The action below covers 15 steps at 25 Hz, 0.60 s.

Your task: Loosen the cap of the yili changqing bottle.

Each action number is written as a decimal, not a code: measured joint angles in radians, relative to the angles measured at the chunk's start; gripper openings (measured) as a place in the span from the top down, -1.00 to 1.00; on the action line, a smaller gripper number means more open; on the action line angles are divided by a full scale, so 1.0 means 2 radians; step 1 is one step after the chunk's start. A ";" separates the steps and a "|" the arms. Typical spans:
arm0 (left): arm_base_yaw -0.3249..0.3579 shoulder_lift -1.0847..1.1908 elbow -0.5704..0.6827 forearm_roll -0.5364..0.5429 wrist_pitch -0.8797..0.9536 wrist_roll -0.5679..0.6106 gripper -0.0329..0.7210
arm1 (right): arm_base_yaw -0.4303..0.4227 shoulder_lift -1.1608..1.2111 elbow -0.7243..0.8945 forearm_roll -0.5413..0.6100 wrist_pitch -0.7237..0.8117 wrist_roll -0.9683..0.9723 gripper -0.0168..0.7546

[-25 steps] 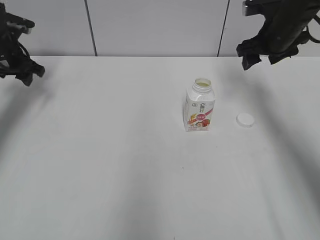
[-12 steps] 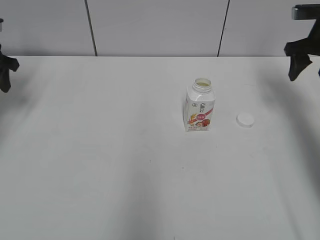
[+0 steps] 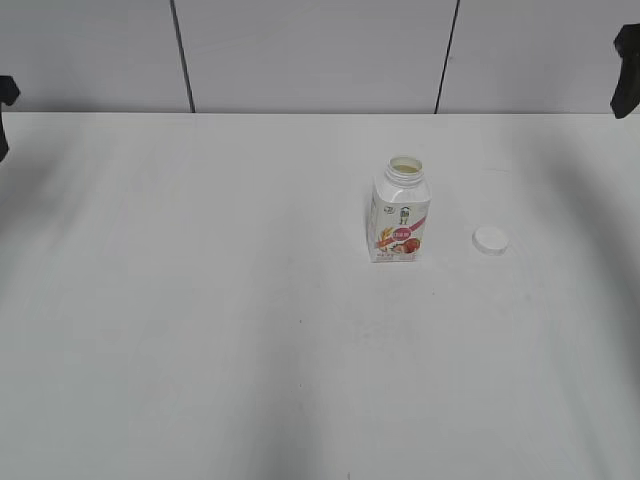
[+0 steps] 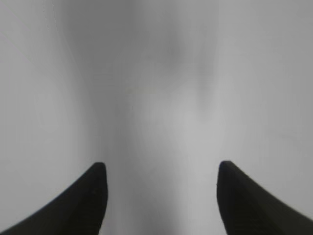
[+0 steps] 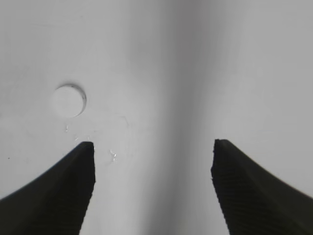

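Note:
The yili changqing bottle (image 3: 400, 215) stands upright near the middle of the white table, its neck open with no cap on it. The white cap (image 3: 490, 240) lies flat on the table to the bottle's right; it also shows in the right wrist view (image 5: 69, 101). My right gripper (image 5: 152, 149) is open and empty, high above the table; only a dark bit of it (image 3: 626, 68) shows at the right edge of the exterior view. My left gripper (image 4: 160, 169) is open and empty over bare table; a sliver of it (image 3: 5, 105) shows at the left edge.
The white table (image 3: 200, 300) runs back to a grey panelled wall (image 3: 300, 50). A few small specks or droplets (image 5: 113, 155) lie on the table near the cap in the right wrist view.
Both arms have drawn outward and away from the middle, the left toward the left edge and the right toward the right edge. The bottle and cap have not moved.

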 joint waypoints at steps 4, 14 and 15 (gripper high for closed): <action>-0.001 -0.061 0.034 -0.023 0.000 0.002 -0.26 | 0.000 -0.059 0.043 0.003 0.000 -0.005 -0.56; -0.001 -0.290 0.220 -0.030 -0.024 0.004 -0.26 | 0.000 -0.241 0.203 0.003 0.001 -0.013 -0.56; -0.001 -0.320 0.241 -0.026 -0.026 0.005 -0.26 | 0.000 -0.263 0.222 0.003 0.002 -0.013 -0.56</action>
